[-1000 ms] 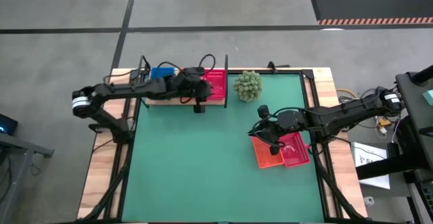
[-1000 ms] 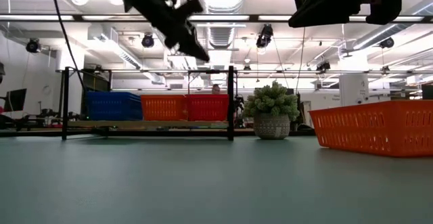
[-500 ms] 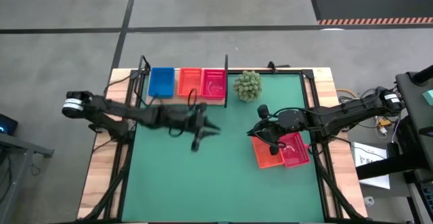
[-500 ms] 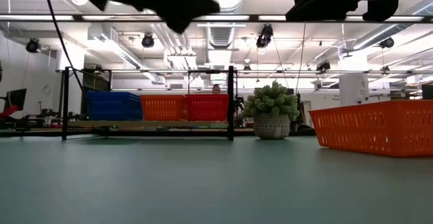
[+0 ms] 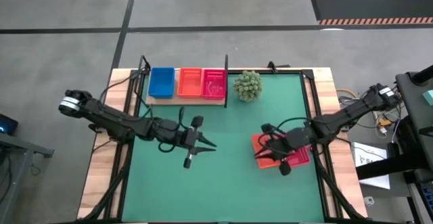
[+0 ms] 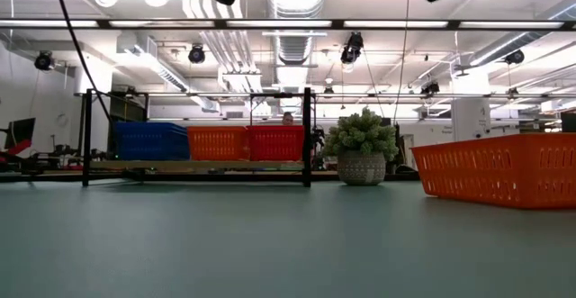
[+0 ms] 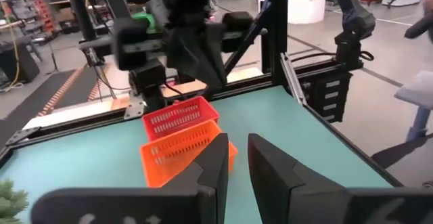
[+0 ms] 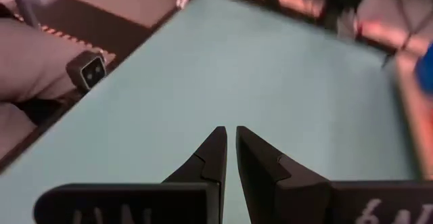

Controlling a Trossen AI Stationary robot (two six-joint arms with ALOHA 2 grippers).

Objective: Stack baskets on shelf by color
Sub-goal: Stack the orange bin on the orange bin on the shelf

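Sorting by color explains the row on the shelf (image 5: 186, 99) at the table's twelve o'clock edge: a blue basket (image 5: 161, 82), an orange basket (image 5: 189, 82) and a pink basket (image 5: 214, 82) sit side by side, each seemingly starting its own pile. Two loose baskets, one orange (image 7: 183, 156) and one pink (image 7: 177, 116), lie touching at about four o'clock on the mat (image 5: 223, 183), probably staged for pickup. That makes five baskets: one blue, two orange, two pink. The left gripper (image 5: 197, 145) hovers mid-mat, empty, fingers nearly together, aimed toward three o'clock at the loose pair. The right gripper (image 5: 274, 151) hangs over that pair, fingers almost pressed together, gripping nothing.
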